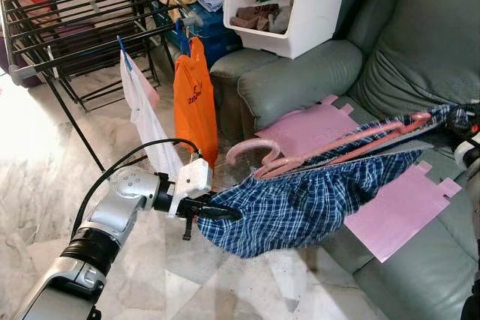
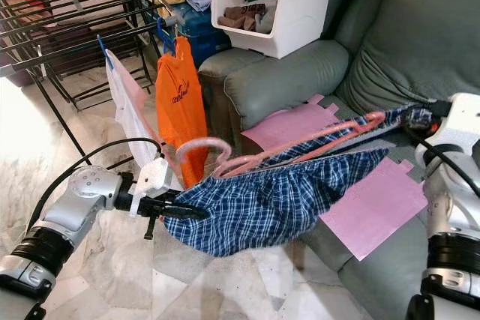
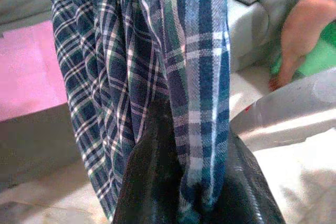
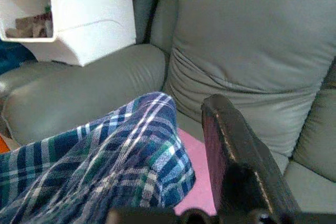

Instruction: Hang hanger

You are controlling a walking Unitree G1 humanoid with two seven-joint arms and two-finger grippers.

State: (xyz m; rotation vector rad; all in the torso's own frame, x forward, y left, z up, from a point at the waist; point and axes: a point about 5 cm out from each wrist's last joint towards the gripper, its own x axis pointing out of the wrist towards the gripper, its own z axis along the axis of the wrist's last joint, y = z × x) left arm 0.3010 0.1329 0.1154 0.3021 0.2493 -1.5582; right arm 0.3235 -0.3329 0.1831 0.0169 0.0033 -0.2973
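While the blue plaid garment (image 1: 300, 204) hangs stretched between the two arms, the left claw (image 1: 217, 213) is clamped on its lower left edge, the black fingers (image 3: 157, 182) pinching the cloth between them. Over on the other side, the right claw (image 2: 417, 118) holds the far end of the same cloth up by the sofa's backrest; in the right wrist view one black finger (image 4: 236, 166) stands beside the bunched plaid, and the fabric looks gripped there.

A pink hanger (image 1: 330, 148) lies along the top of the garment, its hook (image 1: 251, 149) curling out at the left end, up in the air above the sofa seat. Under the cloth, the grey-green sofa (image 1: 300, 80) carries two pink foam mats (image 1: 397, 211), one near the armrest and one nearer the front edge.

Behind the left arm stands a black drying rack (image 1: 75, 13), with an orange shirt (image 1: 195, 99) and a white garment (image 1: 146, 121) hanging from its near rail on blue hangers. A white storage bin (image 1: 296, 9) full of clothes sits on the sofa's armrest. In the left wrist view a person's leg (image 3: 302, 35) shows beyond the cloth. Marble floor (image 1: 45, 162) runs underneath.
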